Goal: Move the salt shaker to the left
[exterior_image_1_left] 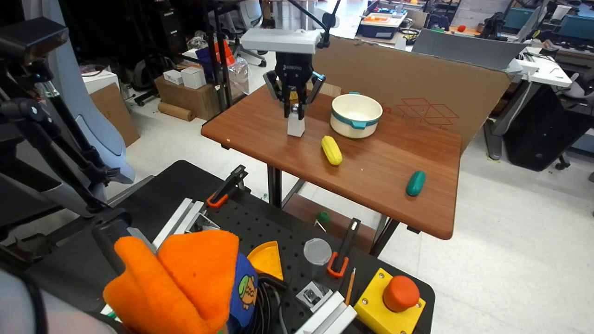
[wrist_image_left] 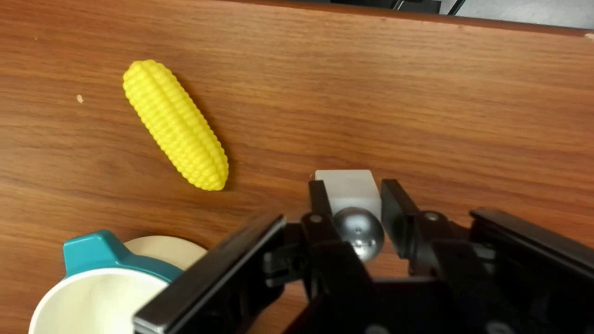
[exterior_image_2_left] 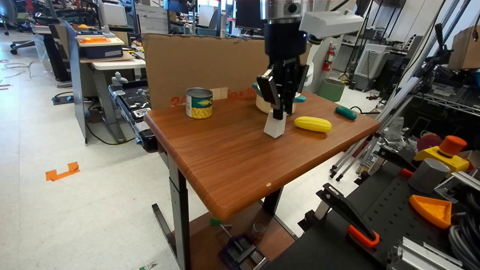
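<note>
1. Robotiq gripper (wrist_image_left: 355, 190) is pointing down over the brown wooden table (exterior_image_2_left: 225, 157), grasping the salt shaker (exterior_image_2_left: 275, 125); its two black fingers (wrist_image_left: 398, 213) are flanking the upper part, one on each side, and in the wrist view both are appearing to touch it;
2. the salt shaker is being held upright below the gripper, its white body widening toward the base and its shiny metal dome (wrist_image_left: 358, 229) showing between the fingers; whether the base is touching the wood, one cannot tell;
3. a yellow toy corn cob (wrist_image_left: 176, 125) is lying near the salt shaker, apart from it; in both exterior views it is resting between the shaker and a dark green cucumber-like piece (exterior_image_1_left: 416, 183), which is lying well apart;
4. a cream two-handled pot (exterior_image_1_left: 356, 113) with a teal band is sitting open-mouthed behind the corn cob in an exterior view;
5. a corn can (exterior_image_2_left: 199, 103) is standing upright near the table's far edge, well apart from the salt shaker; behind it a cardboard panel (exterior_image_2_left: 180, 67) is rising, carrying red print;
6. in the foreground a black pegboard bench (exterior_image_1_left: 267, 222) is holding clamps (exterior_image_1_left: 230, 183) with orange grips and a yellow emergency-stop box (exterior_image_1_left: 377, 304) topped by a red button (exterior_image_1_left: 401, 293).
</note>
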Robot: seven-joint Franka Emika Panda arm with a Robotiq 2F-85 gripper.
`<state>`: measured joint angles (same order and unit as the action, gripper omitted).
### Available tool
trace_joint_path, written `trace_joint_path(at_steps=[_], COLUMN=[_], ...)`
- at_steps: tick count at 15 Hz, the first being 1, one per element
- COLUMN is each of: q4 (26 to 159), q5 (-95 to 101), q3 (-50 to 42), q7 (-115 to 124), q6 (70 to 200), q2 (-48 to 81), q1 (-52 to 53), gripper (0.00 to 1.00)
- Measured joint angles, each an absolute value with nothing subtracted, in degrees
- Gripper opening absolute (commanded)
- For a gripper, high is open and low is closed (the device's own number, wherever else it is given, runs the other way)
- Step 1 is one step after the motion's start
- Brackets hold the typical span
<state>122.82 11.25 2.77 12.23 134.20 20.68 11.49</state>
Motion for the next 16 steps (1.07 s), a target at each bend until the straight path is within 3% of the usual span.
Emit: trace_joint_path(at_steps=[8,16], q4=[126.33,132.95], q5=[13.21,-0.73], q3=[4.64,12.73], q7=[12.66,5.71], q6=[134.29,134.95], q2=[17.76,7.7], q1=[12.87,12.95], gripper=[0.16,0.16])
